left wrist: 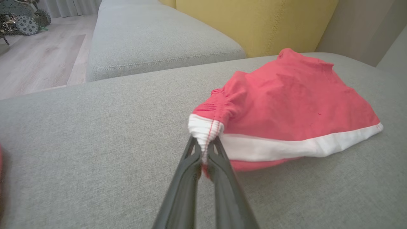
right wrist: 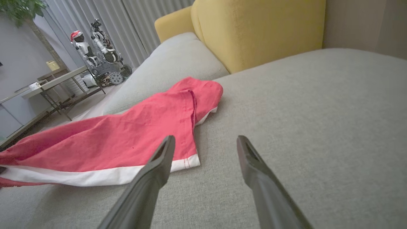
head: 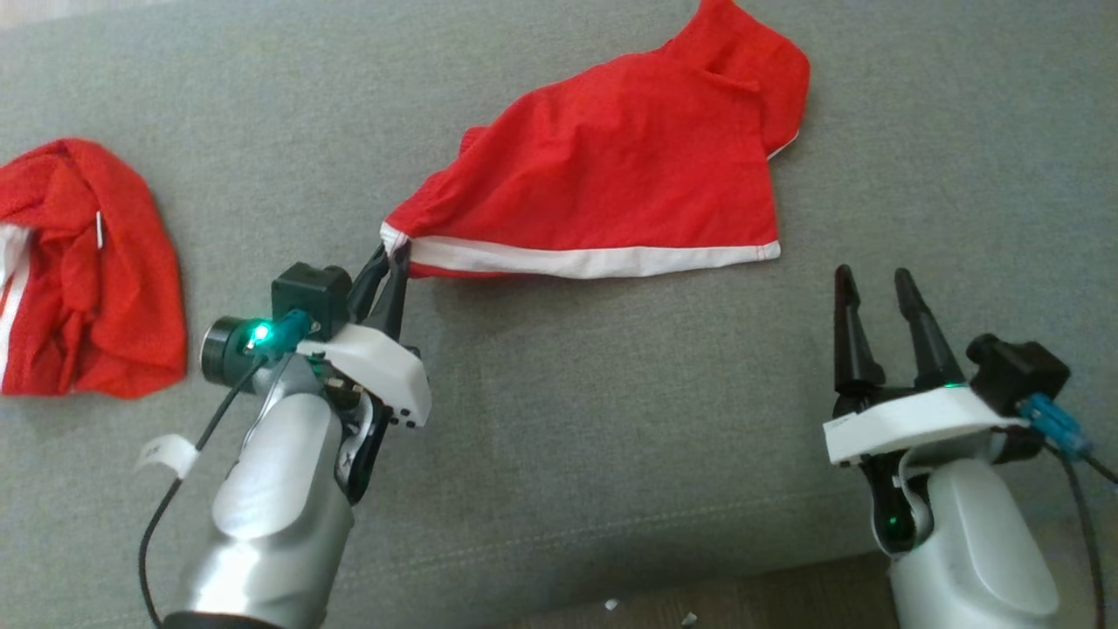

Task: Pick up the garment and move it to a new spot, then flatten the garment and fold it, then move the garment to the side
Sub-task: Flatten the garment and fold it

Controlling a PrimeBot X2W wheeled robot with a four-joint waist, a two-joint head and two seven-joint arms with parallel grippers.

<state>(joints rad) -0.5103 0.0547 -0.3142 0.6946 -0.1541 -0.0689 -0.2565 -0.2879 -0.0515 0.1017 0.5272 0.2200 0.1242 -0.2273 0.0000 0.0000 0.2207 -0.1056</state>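
Red garment (head: 603, 166) lies on the grey sofa cushion (head: 611, 437), my left gripper (head: 395, 253) clamped on only its white-banded corner, right gripper (head: 873, 278) open, near its other end; such a thin pinch may slip once I lift.

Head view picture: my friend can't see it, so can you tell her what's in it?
The robot's left gripper is shut on the white-edged corner of a red garment lying on a grey sofa. Its right gripper is open, off to the right and apart from the garment. A crumpled red cloth sits at the far left.
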